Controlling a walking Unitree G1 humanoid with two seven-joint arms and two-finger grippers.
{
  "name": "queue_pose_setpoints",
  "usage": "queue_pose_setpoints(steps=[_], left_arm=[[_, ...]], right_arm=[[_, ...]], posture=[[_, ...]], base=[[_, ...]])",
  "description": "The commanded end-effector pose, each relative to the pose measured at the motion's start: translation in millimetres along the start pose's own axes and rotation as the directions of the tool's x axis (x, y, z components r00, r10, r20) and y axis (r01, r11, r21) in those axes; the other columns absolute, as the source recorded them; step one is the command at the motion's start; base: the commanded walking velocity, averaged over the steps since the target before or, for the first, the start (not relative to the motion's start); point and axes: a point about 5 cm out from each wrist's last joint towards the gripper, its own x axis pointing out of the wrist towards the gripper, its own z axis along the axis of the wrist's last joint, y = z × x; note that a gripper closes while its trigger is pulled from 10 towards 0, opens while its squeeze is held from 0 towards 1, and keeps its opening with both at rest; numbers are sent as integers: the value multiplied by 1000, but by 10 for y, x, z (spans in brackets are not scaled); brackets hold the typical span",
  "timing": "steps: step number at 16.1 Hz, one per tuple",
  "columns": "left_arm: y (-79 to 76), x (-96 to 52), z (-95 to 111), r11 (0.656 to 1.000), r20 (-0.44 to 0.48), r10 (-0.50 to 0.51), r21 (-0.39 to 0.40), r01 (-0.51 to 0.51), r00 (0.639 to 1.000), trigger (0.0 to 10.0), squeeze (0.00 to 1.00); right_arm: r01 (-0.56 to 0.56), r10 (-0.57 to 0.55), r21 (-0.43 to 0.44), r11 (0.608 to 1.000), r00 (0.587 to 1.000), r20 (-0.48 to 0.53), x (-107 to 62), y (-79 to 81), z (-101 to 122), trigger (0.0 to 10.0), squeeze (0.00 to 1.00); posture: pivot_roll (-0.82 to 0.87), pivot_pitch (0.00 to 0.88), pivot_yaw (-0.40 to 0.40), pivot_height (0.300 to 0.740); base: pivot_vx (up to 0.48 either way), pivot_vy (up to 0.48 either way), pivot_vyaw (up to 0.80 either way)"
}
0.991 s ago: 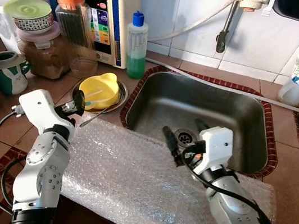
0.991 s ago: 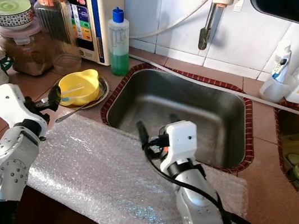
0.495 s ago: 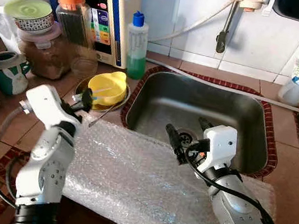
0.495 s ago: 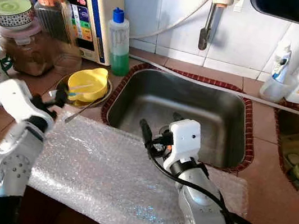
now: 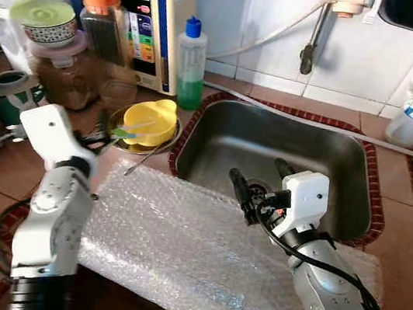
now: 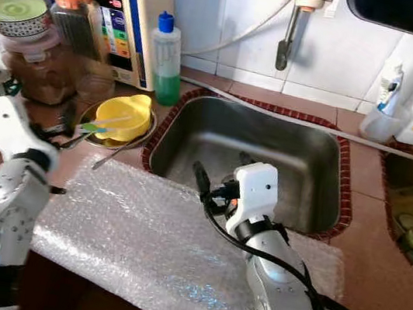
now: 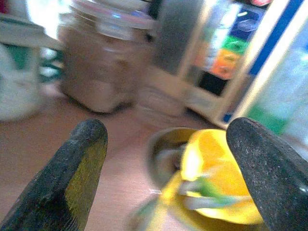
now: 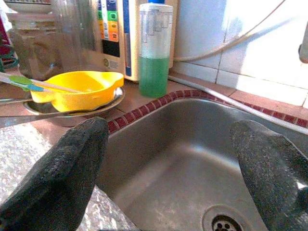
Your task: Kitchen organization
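We see a yellow bowl (image 5: 149, 121) sitting in a shallow metal dish (image 6: 93, 135) on the tiled counter (image 5: 0, 169), just left of the steel sink (image 5: 285, 156). A green-tipped utensil (image 6: 97, 127) lies across the bowl's rim, and a metal spoon handle (image 5: 141, 163) slants off the dish toward the bubble wrap sheet (image 5: 199, 252) spread along the counter's front edge.

Behind the bowl stand a jar of brown powder (image 5: 62, 73), a tall jar with an orange lid (image 5: 102, 17) holding something dark, and a clear bottle of green liquid (image 5: 191, 66) filled to about halfway. A green-and-white mug (image 5: 11, 89) stands at the far left.

Our left tool (image 7: 166, 173) hovers over the counter just beside the dish, its fingers spread wide with nothing between them — the left wrist view, though blurred, frames the bowl in that gap. Our right tool (image 8: 173, 178) hangs over the sink's front rim, also wide apart and empty. The right wrist view shows the drain (image 8: 224, 224) and the sink's empty basin more plainly than the head views do.
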Motion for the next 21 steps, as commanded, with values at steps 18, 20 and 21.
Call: queue_pose_setpoints(steps=[18,20,21], left_arm=[[-95,99,-246,989,-125,-4,-149,-15,992,10000,0],[-73,128,-271,986,-128,1,-164,-22,992,7333,0],[-86,149,-280,985,-127,4,-170,-26,992,549,0]], right_arm=[[-56,56,-9,998,998,21,-12,60,41,10000,0],[-58,58,-11,998,998,24,-10,66,47,10000,0],[-57,58,-11,998,998,24,-6,63,49,10000,0]], posture=[[-3,40,69,740],[-3,40,69,740],[-5,40,68,740]], base=[[0,0,0],[0,0,0],[0,0,0]])
